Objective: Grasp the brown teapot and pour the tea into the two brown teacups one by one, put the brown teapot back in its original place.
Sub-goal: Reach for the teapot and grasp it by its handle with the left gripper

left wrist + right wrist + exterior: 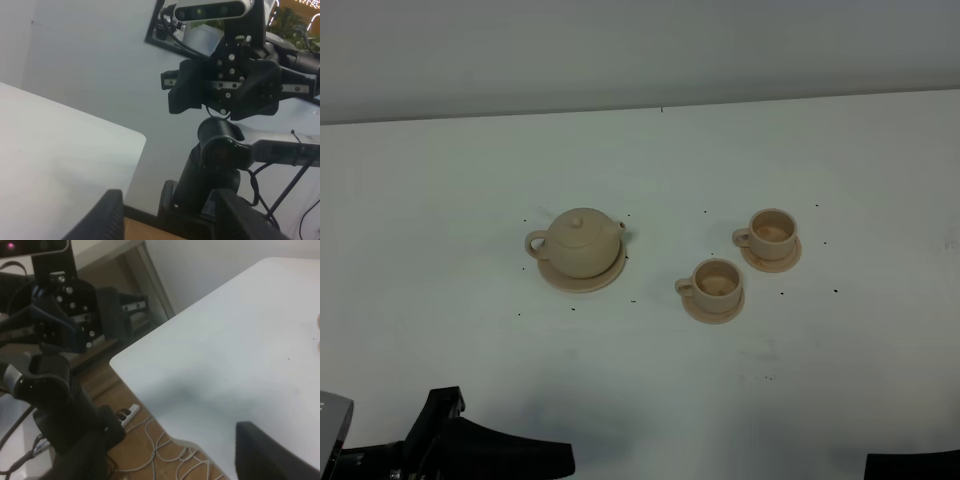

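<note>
The brown teapot sits upright on its wide saucer plate left of the table's middle, handle to the left and spout to the right. The two brown teacups stand on their small saucers to its right, one nearer and one farther back. Both look empty. My left gripper rests low at the front left edge, far from the teapot. In the left wrist view it is open and empty. My right gripper sits at the front right corner. In the right wrist view it looks open and empty.
The white table carries small dark specks around the tea set. A grey wall runs behind it. The left wrist view shows the table's corner and the other arm beyond it. Cables lie on the floor.
</note>
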You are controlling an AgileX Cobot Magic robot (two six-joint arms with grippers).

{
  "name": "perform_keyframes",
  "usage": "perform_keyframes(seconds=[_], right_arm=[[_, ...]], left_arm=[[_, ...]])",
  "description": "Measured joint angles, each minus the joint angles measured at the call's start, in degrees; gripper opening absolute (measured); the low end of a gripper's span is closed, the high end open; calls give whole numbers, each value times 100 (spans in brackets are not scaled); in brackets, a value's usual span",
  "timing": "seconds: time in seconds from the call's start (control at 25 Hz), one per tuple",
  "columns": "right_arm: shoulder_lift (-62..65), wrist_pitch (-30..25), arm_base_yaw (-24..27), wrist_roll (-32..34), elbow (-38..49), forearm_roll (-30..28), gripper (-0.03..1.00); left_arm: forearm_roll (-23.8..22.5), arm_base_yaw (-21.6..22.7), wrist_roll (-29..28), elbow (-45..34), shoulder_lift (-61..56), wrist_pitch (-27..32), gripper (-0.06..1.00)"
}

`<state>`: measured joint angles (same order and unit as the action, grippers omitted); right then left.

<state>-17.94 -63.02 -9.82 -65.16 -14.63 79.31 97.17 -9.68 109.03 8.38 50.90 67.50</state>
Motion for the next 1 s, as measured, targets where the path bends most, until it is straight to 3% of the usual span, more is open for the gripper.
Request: perform_keyframes(seconds=[0.24,0.4,0.52,0.68,0.84,0.92,1.0], right_arm=[[0,158,0,0,0,0,55],[0,1039,0,0,0,44,51],[-1,1655,0,-99,0,171,40],[5,1773,0,-527,-128,-1,18],[235,1911,0,-346,-902,-1242,1],[422,2154,0,520,-1385,-2437,0],[561,2201,0,2010,-1773,-3886,-1]], left_arm=[[20,0,-5,0,0,-313,43],[322,0,-11,0,0,-566,40],[322,0,-11,0,0,-861,35],[322,0,-22,31,0,-1233,27],[322,0,-22,57,0,-1365,22],[322,0,-22,57,0,-1387,22],[322,0,-17,57,0,-1399,22]])
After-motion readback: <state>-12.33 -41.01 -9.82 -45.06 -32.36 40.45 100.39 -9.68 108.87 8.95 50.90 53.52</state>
